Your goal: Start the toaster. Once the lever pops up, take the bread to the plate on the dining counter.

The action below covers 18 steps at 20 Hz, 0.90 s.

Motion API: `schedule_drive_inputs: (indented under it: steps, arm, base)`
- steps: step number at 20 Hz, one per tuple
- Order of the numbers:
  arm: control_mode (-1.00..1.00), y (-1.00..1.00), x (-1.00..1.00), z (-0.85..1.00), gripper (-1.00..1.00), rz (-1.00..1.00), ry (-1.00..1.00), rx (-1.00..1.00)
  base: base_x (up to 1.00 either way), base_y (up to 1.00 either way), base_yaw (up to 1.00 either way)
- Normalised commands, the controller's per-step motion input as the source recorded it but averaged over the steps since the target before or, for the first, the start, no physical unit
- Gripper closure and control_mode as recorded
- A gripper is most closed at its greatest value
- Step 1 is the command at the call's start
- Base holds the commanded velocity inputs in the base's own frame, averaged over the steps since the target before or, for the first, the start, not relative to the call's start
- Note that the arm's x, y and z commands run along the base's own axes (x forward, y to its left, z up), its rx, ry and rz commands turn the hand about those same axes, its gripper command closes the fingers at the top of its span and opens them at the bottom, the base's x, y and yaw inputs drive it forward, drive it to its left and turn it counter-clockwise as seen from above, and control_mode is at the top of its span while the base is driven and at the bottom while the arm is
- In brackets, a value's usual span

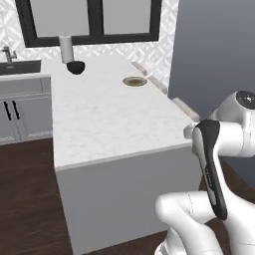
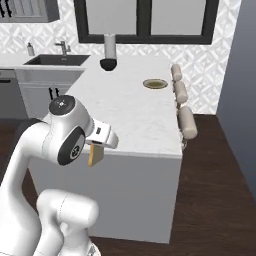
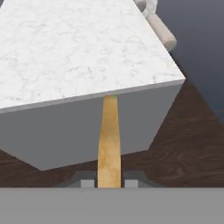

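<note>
- Clamping the thick golden-tan slice of bread (image 3: 109, 140) edge-on between its two small dark finger tips, the robot's two-finger gripper (image 3: 109, 183) has its jaws drawn together on the slice's lower end.
- In the hand view the bread rises straight up from the gripper, its top edge reaching the lip of the slab ahead.
- In the right base view the same bread (image 2: 95, 155) hangs just under the white hand, in front of the near end of the counter and below the level of its top.
- Directly ahead of the gripper stands the long white marble-look dining counter (image 3: 78, 48), with faint grey veining on top and plain grey sides; gripper and bread are apart from it, over the dark wood floor (image 3: 192, 144).
- Far beyond the gripper, toward the far right part of the counter top, lies the round shallow tan-grey plate with a lighter rim (image 2: 155, 84), well apart from the bread.
- Right of the counter, along its long edge, sit three pale cushioned stools (image 2: 187, 120).
- At the far end of the counter top stands a white cylinder behind a black bowl.
- Further off to the left is a dark sink with a metal tap (image 2: 56, 59), set in the grey-cabinet wall counter.
</note>
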Motion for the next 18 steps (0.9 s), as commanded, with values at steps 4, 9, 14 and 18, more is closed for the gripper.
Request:
schedule_drive_inputs:
  steps: [4,9,14,18]
  arm:
    - [1.00,0.00,0.00,0.00,1.00,0.00,0.00,0.00]
    - [1.00,0.00,0.00,0.00,1.00,0.00,0.00,0.00]
    - [1.00,0.00,0.00,0.00,1.00,0.00,0.00,0.00]
    - [1.00,0.00,0.00,0.00,1.00,0.00,0.00,0.00]
  base:
    - [0.50,-1.00,0.20]
    - [0.51,-1.00,0.21]
    - [0.50,-1.00,0.23]
    - [0.50,-1.00,0.29]
